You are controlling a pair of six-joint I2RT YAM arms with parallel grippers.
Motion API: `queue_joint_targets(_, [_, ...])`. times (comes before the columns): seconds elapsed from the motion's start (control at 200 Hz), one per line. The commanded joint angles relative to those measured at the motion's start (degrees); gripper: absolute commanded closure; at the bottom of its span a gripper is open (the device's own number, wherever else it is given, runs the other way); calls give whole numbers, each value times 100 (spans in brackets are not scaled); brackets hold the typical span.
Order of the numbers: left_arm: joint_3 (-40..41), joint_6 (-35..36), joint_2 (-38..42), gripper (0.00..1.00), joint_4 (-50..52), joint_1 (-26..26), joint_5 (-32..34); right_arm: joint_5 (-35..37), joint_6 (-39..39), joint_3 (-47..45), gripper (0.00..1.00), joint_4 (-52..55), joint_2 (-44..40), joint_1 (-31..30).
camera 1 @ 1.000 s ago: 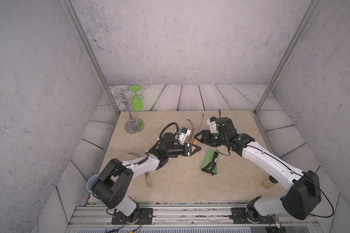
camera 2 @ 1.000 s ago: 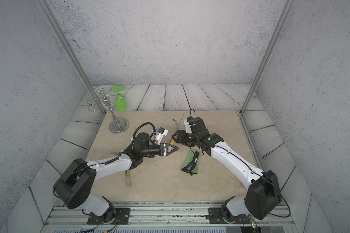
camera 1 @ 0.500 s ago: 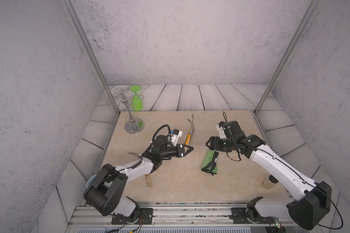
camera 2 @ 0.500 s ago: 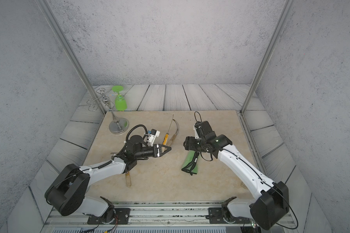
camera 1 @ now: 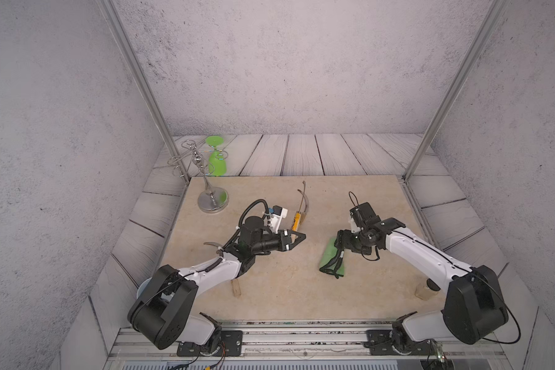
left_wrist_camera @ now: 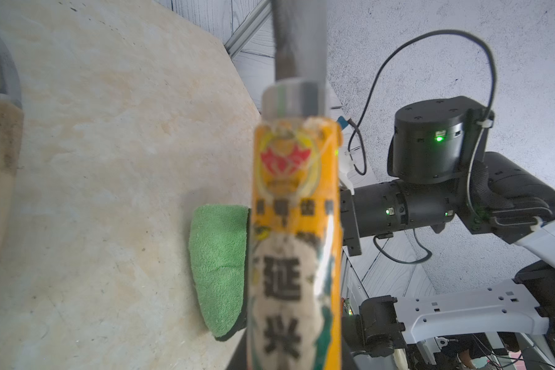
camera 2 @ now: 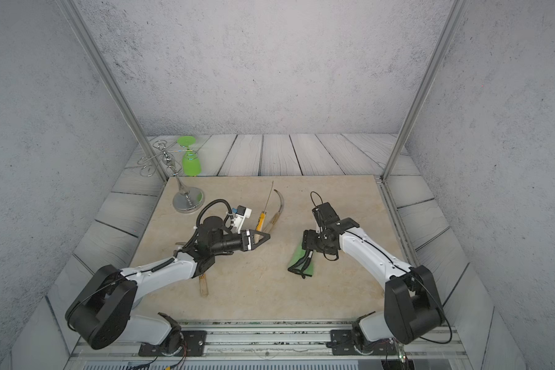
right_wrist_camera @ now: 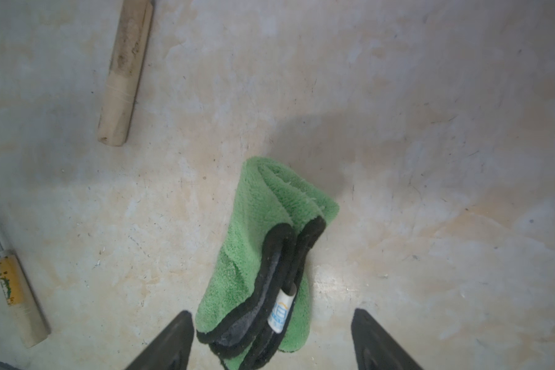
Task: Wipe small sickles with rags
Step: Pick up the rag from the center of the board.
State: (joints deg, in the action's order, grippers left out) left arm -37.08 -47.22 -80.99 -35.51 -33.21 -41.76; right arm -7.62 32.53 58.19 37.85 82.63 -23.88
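"Three sickles are listed. Account for each," the inspector says.

"From my console: one sickle [camera 1: 297, 221] is clamped by its orange-banded handle in the left gripper [camera 1: 300, 237], jaws together on it, blade raised clear of the table [camera 1: 269, 307]. A second sickle [camera 2: 282, 202] lies just beside it on the table. The third sickle [camera 1: 236, 288] lies under my left arm [camera 1: 205, 272], only blade tip and handle end showing."

"And the rag?"

"The rag [right_wrist_camera: 260, 208] lies folded on the table, to the right of the held sickle. My right gripper [right_wrist_camera: 271, 315] hangs over its black-trimmed end with its fingers [right_wrist_camera: 173, 339] spread wide, the cloth still below them and not pinched."

"Progress?"

"Early in this cycle, in my judgement. Done: one sickle in hand. Outstanding: grip the rag, bring it to the held blade, wipe, then the two on the table. No blade is in contact with cloth now, and I cannot tell from these views whether any blade is already clean."
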Motion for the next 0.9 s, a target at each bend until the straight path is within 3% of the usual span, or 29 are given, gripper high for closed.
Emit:
queue_joint_targets(0.0, [17,-67,50,100,-351,25,-40,-201,-19,-60,20,-283,296,54])
queue_joint_targets(0.28, [4,-82,77,100,-288,25,-51,-533,80,-32,20,-802,1019,120])
queue_joint_targets(0.565, [-91,-94,110,100,-149,25,-116,-696,142,16,27,-1088,1660,136])
queue_joint_targets(0.676, [-220,-55,117,100,-10,28,-219,-798,165,-1,41,-1239,1821,148])
queue_joint_targets(0.776, [-221,-79,152,100,0,30,-248,-854,131,-10,61,-1321,1871,164])
queue_joint_targets(0.896, [-144,-201,171,100,-180,28,-370,-918,52,-37,73,-1390,1803,181])
